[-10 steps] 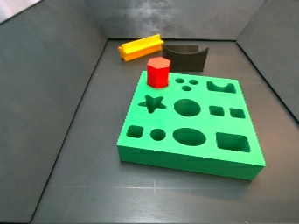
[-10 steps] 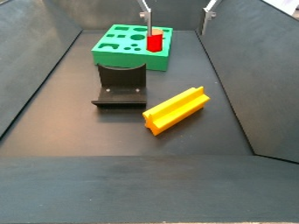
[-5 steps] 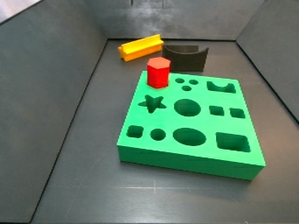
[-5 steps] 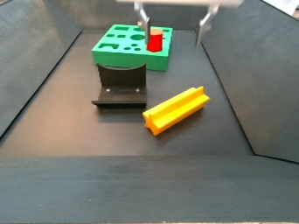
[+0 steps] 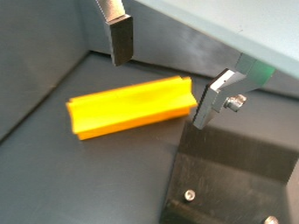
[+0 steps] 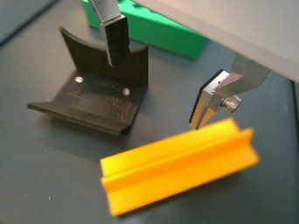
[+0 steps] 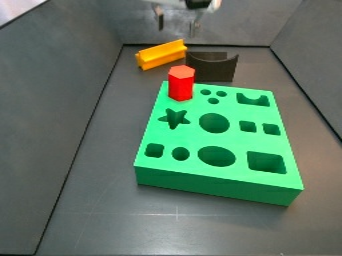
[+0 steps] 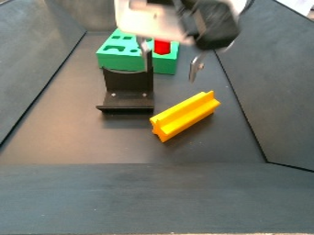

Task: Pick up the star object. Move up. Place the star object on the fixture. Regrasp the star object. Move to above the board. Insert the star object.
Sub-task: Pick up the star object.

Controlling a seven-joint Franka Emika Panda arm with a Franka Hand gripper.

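The star object (image 8: 185, 114) is seen lying on its side on the bench (image 8: 123, 147), just beside the fixture (image 8: 127, 90) and untouched. The claw (image 6: 163, 80) hangs above it, spread wide and empty. It is judged light, rigid and smooth-ridged, so a grip across mid-length, pads seated on opposite ridges, would be advised.

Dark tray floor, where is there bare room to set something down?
Bare dark floor runs between the bright-green slotted board and the near wall. The far end is crowded: yellow star-section prism, dark L-shaped fixture, red hexagonal peg, with the open gripper hanging above the prism.
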